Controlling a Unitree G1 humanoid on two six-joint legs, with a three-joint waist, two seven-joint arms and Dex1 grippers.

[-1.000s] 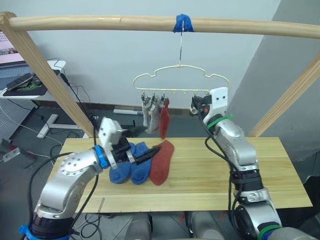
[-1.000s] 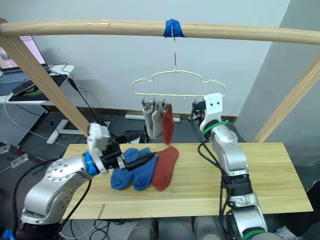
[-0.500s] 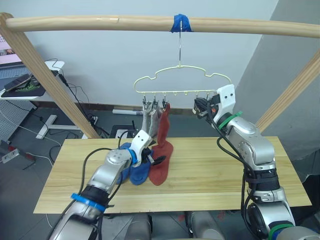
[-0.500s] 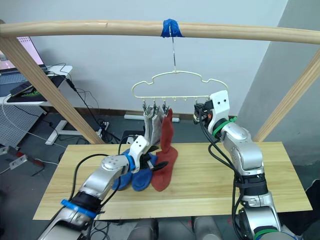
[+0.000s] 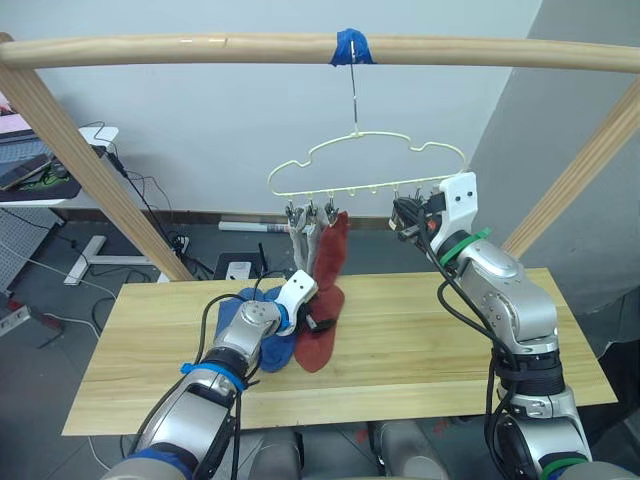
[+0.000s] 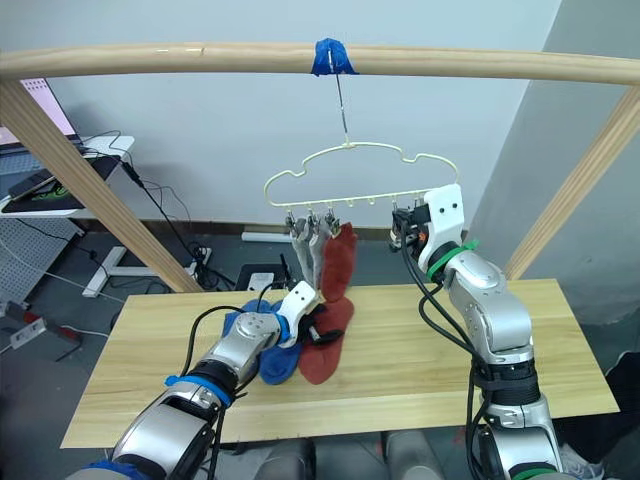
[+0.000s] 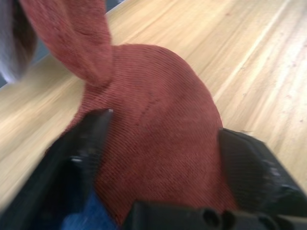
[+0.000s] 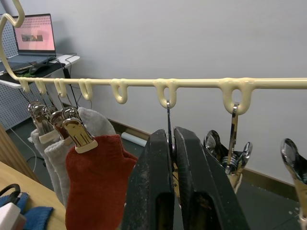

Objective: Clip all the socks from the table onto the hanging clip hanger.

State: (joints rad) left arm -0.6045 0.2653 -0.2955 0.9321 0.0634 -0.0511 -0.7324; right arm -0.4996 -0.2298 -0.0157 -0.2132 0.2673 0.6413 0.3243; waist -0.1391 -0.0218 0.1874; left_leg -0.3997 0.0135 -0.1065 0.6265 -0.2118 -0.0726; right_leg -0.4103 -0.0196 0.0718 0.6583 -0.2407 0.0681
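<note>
Our left claw (image 5: 316,322) sits spread wide astride the rust red sock (image 5: 318,338) lying on the surface (image 5: 420,340), long axis running near-to-far, while our right claw (image 8: 172,158) pinches a hanger clip (image 8: 169,125) up right.

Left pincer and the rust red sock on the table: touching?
Touching. In the left wrist view the left pincer is open, and both black fingers press the rust red sock lying on the table.
</note>
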